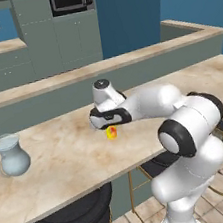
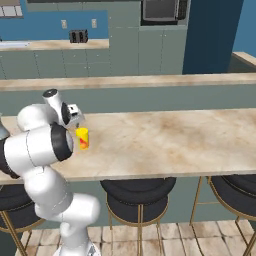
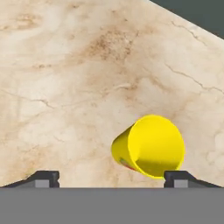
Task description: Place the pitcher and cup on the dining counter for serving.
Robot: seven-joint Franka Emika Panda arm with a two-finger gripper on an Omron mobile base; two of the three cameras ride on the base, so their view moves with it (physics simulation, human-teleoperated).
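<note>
Standing upright mid-frame on dining counter (image 2: 165, 135): cup (image 2: 82, 138); gripper (image 3: 112, 178) above, fingers spread wide, holding nothing; pitcher (image 1: 12, 155) far left.

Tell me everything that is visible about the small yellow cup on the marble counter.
The small bright yellow cylindrical cup looks like smooth plastic, with a red mark on its side and an open, seemingly empty mouth. It stands upright on the long beige marble-look dining counter, about midway between its front and back edges. The open two-finger gripper hangs directly above; its finger tips stand wide apart and seem not to touch the cup.
</note>
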